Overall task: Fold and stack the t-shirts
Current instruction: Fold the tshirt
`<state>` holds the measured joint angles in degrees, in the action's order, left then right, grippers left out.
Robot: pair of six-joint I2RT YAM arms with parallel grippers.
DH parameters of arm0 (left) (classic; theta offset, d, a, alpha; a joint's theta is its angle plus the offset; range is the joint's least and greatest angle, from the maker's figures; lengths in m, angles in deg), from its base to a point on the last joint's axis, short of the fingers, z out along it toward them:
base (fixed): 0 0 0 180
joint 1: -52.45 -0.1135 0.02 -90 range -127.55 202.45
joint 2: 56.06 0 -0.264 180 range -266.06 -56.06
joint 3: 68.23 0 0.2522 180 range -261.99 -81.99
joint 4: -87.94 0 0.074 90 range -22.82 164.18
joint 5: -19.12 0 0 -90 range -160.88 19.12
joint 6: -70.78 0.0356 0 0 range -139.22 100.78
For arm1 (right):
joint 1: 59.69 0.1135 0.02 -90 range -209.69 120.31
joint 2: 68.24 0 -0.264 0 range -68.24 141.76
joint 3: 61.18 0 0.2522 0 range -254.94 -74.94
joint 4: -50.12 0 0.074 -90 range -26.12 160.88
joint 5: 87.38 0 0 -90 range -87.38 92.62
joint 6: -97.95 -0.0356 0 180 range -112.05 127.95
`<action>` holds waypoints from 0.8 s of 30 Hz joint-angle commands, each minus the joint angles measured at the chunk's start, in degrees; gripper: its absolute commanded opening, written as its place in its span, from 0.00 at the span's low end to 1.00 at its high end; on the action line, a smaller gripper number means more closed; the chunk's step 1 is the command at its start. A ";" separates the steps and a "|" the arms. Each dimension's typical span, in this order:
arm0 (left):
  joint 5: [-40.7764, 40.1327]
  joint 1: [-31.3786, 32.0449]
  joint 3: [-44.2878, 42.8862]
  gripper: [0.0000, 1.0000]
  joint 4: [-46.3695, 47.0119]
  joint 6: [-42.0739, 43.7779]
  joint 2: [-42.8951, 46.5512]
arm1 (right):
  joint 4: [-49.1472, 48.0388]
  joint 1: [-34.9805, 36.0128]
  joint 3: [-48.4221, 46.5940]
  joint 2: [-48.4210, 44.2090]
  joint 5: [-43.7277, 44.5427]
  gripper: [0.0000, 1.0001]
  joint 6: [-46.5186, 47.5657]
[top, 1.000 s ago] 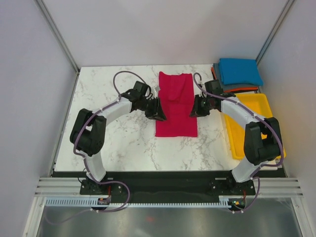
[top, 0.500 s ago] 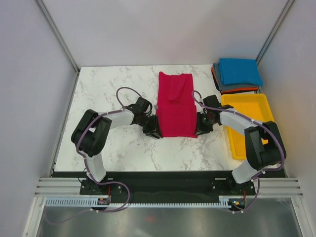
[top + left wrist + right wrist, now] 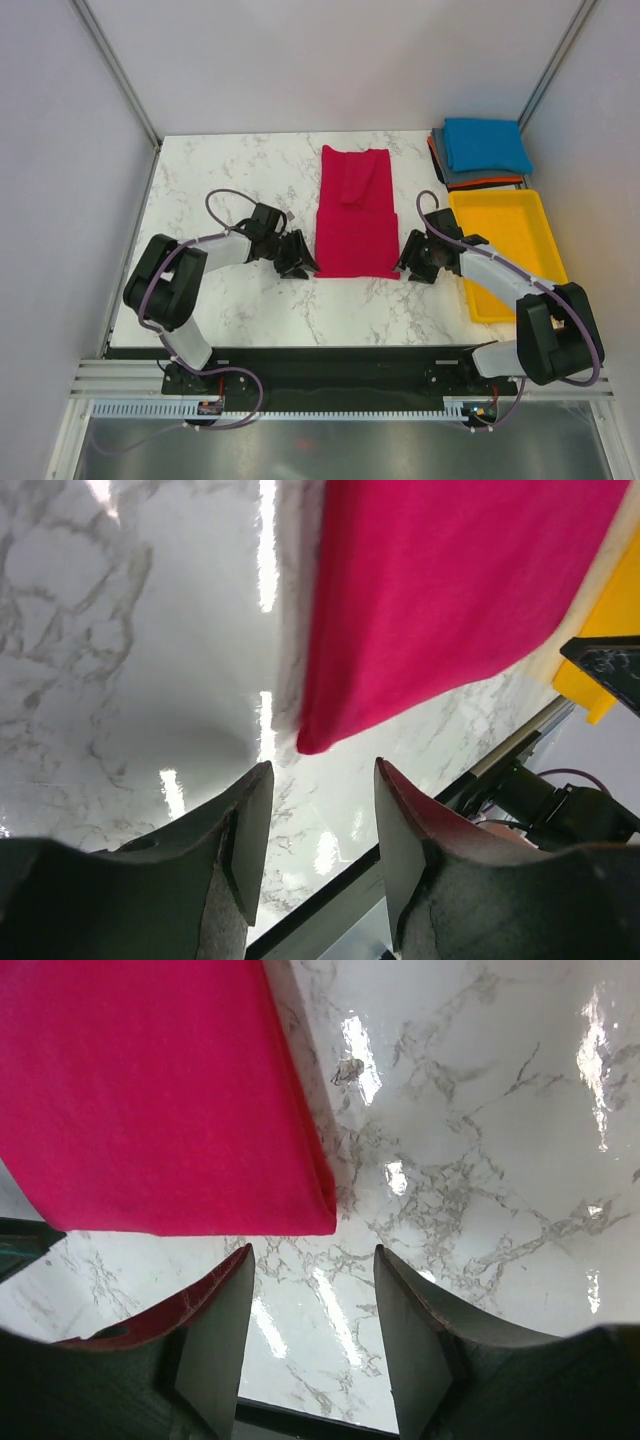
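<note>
flanking red t-shirt (image 3: 356,235) edges: left end effector (image 3: 299,265), right end effector (image 3: 410,268).

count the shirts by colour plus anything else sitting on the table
red t-shirt: 1
blue folded shirt: 1
dark grey folded shirt: 1
orange folded shirt: 1 (only an edge shows under the stack)
yellow tray: 1
total: 5 (4 shirts, 1 tray)
</note>
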<state>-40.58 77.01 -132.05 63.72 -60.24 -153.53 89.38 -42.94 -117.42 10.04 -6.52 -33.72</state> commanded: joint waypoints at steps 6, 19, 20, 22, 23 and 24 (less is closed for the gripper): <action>1.16 0.23 1.90 0.54 10.11 -6.09 -4.30 | -9.58 0.03 3.63 1.61 3.25 0.60 -6.84; -1.39 0.58 2.52 0.43 10.28 -7.41 -6.41 | -16.26 0.03 6.18 6.79 3.00 0.60 -8.51; -1.39 0.58 2.43 0.42 10.20 -7.41 -6.50 | -16.53 0.03 6.44 6.88 2.82 0.59 -9.04; -1.21 0.67 2.25 0.38 10.20 -7.33 -6.68 | -16.71 -0.05 6.88 6.80 2.56 0.59 -9.48; -1.30 0.58 2.16 0.38 10.28 -7.33 -6.59 | -16.62 0.03 7.32 6.54 2.38 0.59 -9.57; -1.39 0.58 2.16 0.37 10.20 -7.41 -6.59 | -16.53 0.03 7.58 6.27 2.38 0.59 -9.74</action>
<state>-38.92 77.08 -129.93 73.54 -67.01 -158.62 72.44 -42.96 -112.22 15.24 -5.21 -42.53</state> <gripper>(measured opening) 0.376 0.590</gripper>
